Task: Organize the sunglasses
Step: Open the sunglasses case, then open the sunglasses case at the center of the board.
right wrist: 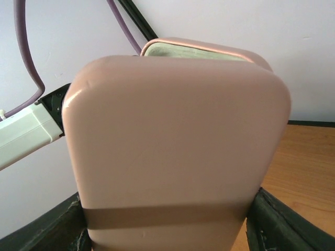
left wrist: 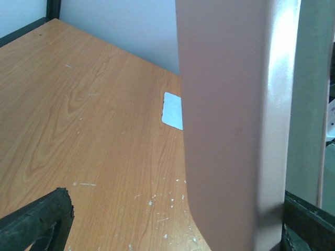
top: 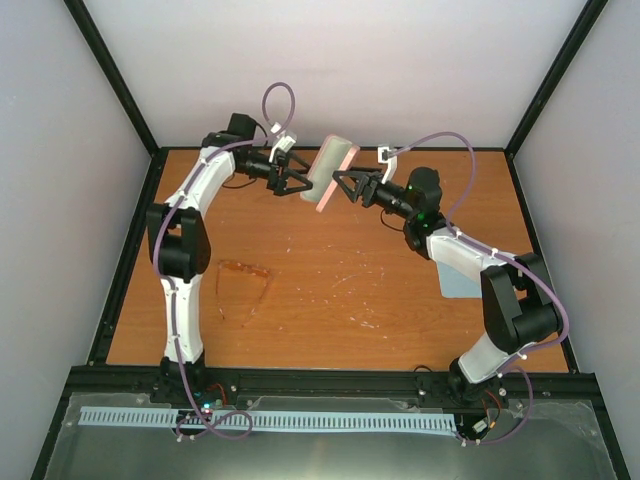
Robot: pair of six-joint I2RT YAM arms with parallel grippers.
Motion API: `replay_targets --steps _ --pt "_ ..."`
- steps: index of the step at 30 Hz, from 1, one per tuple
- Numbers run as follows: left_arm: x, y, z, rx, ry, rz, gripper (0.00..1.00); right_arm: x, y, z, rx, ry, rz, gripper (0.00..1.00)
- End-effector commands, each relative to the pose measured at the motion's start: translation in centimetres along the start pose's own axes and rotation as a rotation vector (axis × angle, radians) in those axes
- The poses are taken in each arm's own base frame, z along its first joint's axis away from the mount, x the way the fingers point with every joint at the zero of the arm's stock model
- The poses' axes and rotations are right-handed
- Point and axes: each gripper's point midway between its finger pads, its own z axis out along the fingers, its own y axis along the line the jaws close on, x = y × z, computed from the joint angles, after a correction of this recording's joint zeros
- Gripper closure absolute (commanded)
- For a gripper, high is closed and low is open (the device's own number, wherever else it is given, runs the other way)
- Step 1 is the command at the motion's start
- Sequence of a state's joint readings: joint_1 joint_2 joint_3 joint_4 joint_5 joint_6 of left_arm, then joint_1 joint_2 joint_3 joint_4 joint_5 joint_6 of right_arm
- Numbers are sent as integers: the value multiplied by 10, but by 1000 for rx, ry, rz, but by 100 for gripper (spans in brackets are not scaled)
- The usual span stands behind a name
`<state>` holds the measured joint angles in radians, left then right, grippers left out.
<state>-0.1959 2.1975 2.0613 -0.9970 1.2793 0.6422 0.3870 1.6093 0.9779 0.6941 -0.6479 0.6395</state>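
Note:
The pale pink case (top: 330, 170) hangs in the air over the back of the table, tilted, between both grippers. My right gripper (top: 350, 186) is shut on it; in the right wrist view the case (right wrist: 178, 151) fills the frame with a black finger (right wrist: 272, 225) against each side. Its lid stands ajar and shows grey-green lining (right wrist: 193, 50). My left gripper (top: 288, 182) is open at the case's other end; its left finger (left wrist: 36, 222) stands well apart from the case (left wrist: 230, 120). The sunglasses (top: 243, 268), amber and nearly table-coloured, lie on the table at left centre, away from both grippers.
A flat light blue cloth (top: 455, 280) lies on the table under my right arm and shows in the left wrist view (left wrist: 172, 111). White specks (top: 360, 300) dot the wooden table. Grey walls and black frame posts close in the back and sides.

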Motion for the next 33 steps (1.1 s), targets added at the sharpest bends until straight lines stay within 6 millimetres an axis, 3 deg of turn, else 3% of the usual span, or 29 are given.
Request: replay_targets --steps 1,9,16,23,33 --pt "-6 14 -17 -81 1 86 0 -8 20 -4 -55 -21 -36 83" --pt "-17 16 -25 -90 -25 109 0 -8 16 -5 -43 -40 -29 84" --pt "-7 10 -22 -54 -35 56 0 -12 16 -3 -48 -46 -29 84" --pt "-10 0 -21 -8 -64 16 0 -19 15 -2 -41 -90 -36 84" --pt "-9 1 -10 33 -84 -40 3 -24 20 3 -92 -99 -25 84"
